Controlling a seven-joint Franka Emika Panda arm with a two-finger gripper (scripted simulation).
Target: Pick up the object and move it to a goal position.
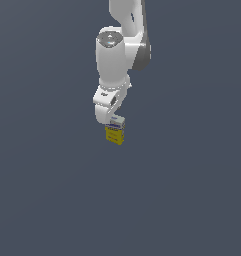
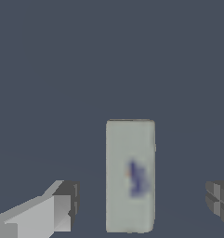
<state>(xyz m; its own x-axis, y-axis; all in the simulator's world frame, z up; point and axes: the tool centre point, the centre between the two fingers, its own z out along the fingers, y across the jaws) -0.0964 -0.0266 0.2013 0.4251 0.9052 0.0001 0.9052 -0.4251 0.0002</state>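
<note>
Gripper [image 2: 141, 204] jaws spread wide, clear gaps on both sides of the box [image 2: 130, 175]. Exterior view: box [image 1: 115, 131] sits at gripper's [image 1: 110, 118] 5 o'clock, just under it.

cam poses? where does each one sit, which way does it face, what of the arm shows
Exterior view: off the arm, exact spot unknown; faces the white arm reaching toward the small box on the grey surface.
Wrist view: on the wrist, looking past both fingertips onto the box's white-grey top, jaws apart.
Shared: the box and the gripper.
</note>
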